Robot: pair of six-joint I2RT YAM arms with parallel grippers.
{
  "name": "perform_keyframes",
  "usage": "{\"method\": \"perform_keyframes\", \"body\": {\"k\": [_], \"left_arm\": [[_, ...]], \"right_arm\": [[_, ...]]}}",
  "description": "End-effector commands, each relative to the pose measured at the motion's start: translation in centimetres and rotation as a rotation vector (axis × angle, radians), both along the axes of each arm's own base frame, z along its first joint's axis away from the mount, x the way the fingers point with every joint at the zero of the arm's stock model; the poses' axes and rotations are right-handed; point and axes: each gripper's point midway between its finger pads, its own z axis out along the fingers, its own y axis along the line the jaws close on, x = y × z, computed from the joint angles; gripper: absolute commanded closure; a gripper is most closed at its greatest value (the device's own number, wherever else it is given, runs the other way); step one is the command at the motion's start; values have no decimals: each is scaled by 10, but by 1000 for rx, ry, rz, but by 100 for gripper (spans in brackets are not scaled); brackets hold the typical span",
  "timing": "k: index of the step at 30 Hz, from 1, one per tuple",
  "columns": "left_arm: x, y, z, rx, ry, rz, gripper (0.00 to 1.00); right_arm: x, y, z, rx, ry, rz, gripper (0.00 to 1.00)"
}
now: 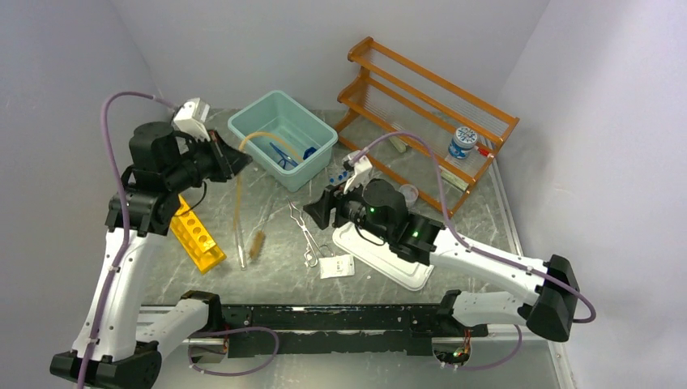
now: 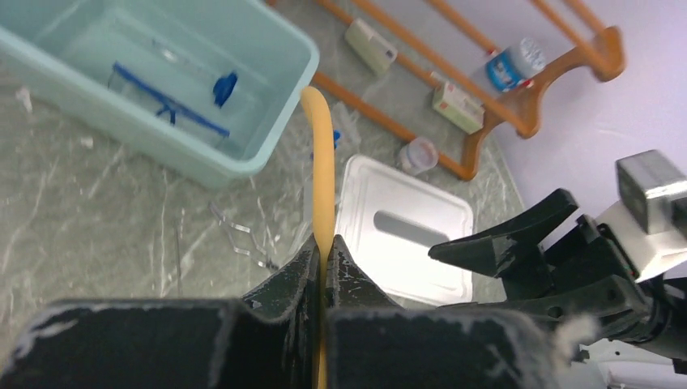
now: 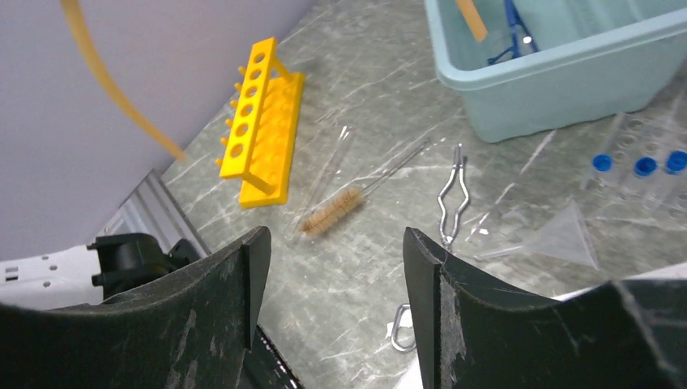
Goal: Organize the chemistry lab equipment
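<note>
My left gripper (image 1: pixel 236 159) is shut on the amber rubber tubing (image 2: pixel 320 162) and holds it raised beside the teal bin (image 1: pixel 251 130). One end of the tubing arcs into the bin and the other hangs toward the table (image 1: pixel 238 211). Blue-framed goggles (image 1: pixel 283 155) lie in the bin. My right gripper (image 3: pixel 328 243) is open and empty above the table, near the metal tongs (image 3: pixel 452 198). The yellow test-tube rack (image 1: pixel 197 235) stands upright at the left. The brush (image 3: pixel 332 211) and a glass tube (image 3: pixel 328 174) lie beside it. Blue-capped vials (image 3: pixel 640 166) lie near the bin.
The orange wooden shelf (image 1: pixel 429 89) stands at the back right with a blue-and-white jar (image 1: pixel 462 142) on it. A white lid (image 1: pixel 381 258) lies under my right arm. A small clear jar (image 2: pixel 419 154), a clear funnel (image 3: pixel 567 235) and a white packet (image 1: pixel 336 266) lie on the table.
</note>
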Motion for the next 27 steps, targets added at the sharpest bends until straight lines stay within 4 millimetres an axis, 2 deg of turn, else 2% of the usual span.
{"method": "perform_keyframes", "body": {"k": [1, 3, 5, 10, 16, 22, 27], "left_arm": [[18, -11, 53, -35, -153, -57, 95], [31, -16, 73, -53, -203, -74, 95], [54, -14, 85, -60, -223, -30, 95], [114, -7, 79, -108, -145, 116, 95], [171, -27, 45, -184, -90, 110, 95], [223, -22, 10, -138, -97, 231, 95], [251, -23, -33, -133, 8, 312, 95]], "right_arm": [[7, -21, 31, 51, -23, -94, 36], [6, -25, 36, 70, -40, -98, 36], [7, -29, 36, 70, -41, -115, 36], [12, -38, 33, 62, -35, -166, 36], [16, -45, 26, 45, -33, -207, 37], [16, -41, 25, 52, -25, -197, 37], [19, -42, 19, 38, -16, -217, 37]]}}
